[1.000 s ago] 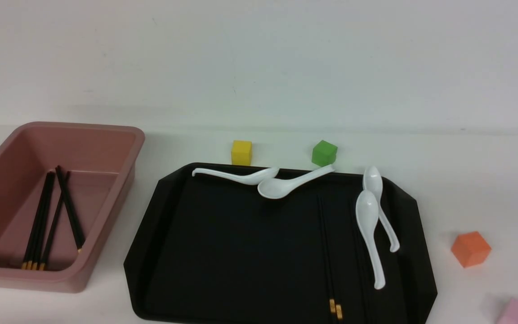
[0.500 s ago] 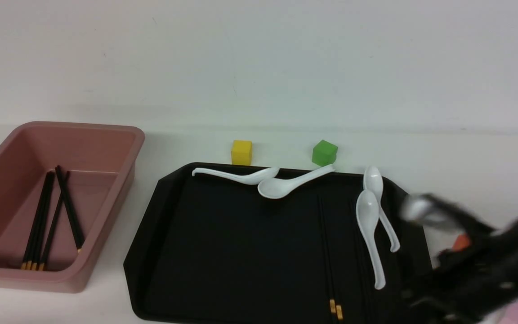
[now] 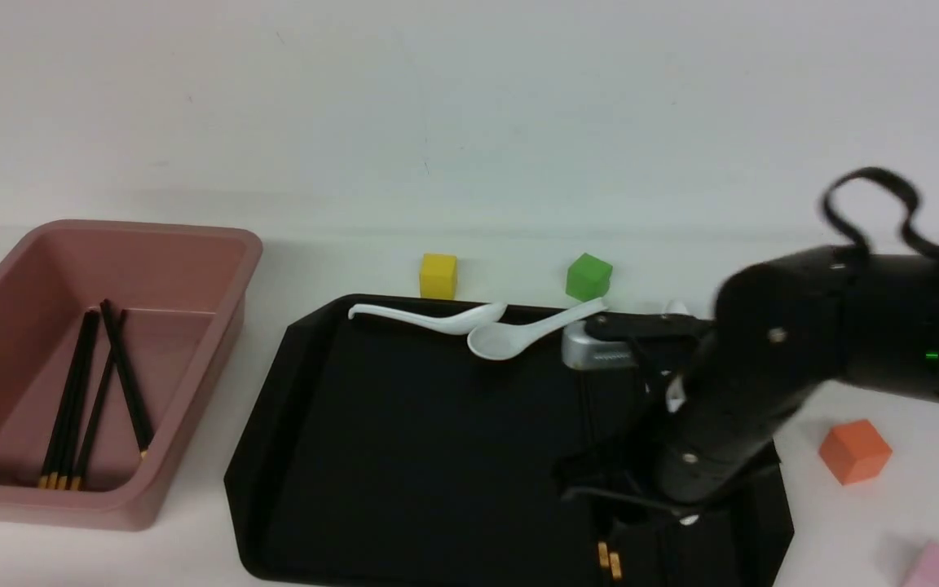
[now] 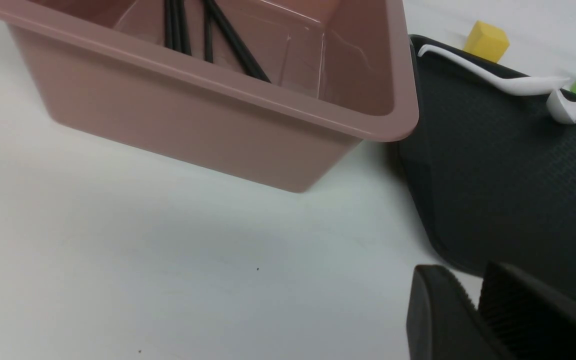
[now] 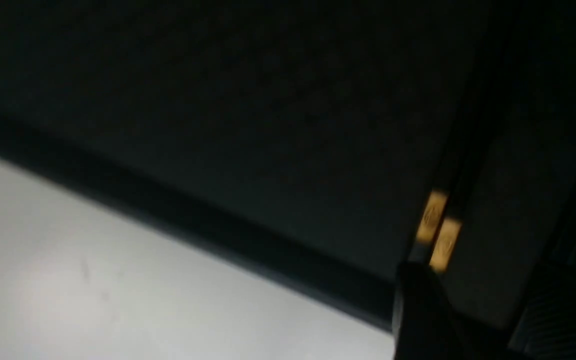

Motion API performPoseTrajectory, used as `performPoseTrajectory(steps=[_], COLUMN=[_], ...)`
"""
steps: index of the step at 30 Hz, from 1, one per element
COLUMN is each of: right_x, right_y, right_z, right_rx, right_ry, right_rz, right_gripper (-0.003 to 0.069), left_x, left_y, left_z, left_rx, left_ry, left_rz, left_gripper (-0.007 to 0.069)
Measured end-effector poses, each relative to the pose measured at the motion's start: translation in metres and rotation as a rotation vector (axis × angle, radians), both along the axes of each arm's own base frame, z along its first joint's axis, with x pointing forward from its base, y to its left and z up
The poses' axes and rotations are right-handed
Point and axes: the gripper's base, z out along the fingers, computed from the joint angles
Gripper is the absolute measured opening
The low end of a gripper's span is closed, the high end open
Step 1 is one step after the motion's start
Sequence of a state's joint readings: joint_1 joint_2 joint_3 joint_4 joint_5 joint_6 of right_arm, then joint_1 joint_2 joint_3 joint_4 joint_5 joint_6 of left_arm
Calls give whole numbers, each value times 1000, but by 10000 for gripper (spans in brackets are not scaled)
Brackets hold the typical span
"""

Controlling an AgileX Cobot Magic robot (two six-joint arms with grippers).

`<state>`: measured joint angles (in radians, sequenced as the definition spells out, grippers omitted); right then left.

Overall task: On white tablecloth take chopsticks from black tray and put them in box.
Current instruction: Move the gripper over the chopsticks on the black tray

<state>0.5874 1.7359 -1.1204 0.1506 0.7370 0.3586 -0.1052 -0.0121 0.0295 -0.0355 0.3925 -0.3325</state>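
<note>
Status, front view: several chopsticks point(image 3: 78, 399) already lie in the box point(image 3: 217, 326), which sits on the white tablecloth point(image 3: 192, 554) left of the black tray point(image 3: 404, 440). At least three chopsticks are left on the tray, one pair with its gold ends at the near edge. You have the right arm point(image 3: 763, 367) low over that pair. I judge the job past half, with these still to grasp, carry and drop.

Left wrist view: left gripper point(image 4: 463, 280) hangs over the cloth by the tray's corner, holding nothing. Its fingers are close, but I cannot tell if they meet.

Right wrist view: dark and blurred. Right gripper point(image 5: 478, 300) has its fingers spread beside the gold bands, pinching nothing yet.

Change: a second ago no arm showed in the front view. Now yours covers the tray's right side and hides two spoons. Box contents and the pair have not shifted.
</note>
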Motion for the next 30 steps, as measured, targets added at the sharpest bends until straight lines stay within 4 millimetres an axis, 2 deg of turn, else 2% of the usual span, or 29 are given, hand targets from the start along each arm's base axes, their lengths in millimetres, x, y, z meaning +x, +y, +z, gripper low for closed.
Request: performPoseTrajectory(steps=[5,13,21,24,28,30], right_x=[7,15,19,19,19,19], right_y=[10,13,15,14,13,13], right_z=[-13,-50,-54,-54,-55,-55], right_rx=[-37,-104,-117,-119,-135,-137], right_ry=[14,80,88,90,94,93], right_rz=[-40,-64,-80,-79,-72,-70], right_gripper=[320,320,311,283,174,142], left_x=[0,0,0,0,0,0], left_y=[0,0,0,0,0,0], left_z=[0,0,0,0,0,0], left_rx=[0,0,0,0,0,0], left_ry=[0,0,0,0,0,0], left_rz=[0,0,0,0,0,0], left_gripper=[143,148,153,155,160,162])
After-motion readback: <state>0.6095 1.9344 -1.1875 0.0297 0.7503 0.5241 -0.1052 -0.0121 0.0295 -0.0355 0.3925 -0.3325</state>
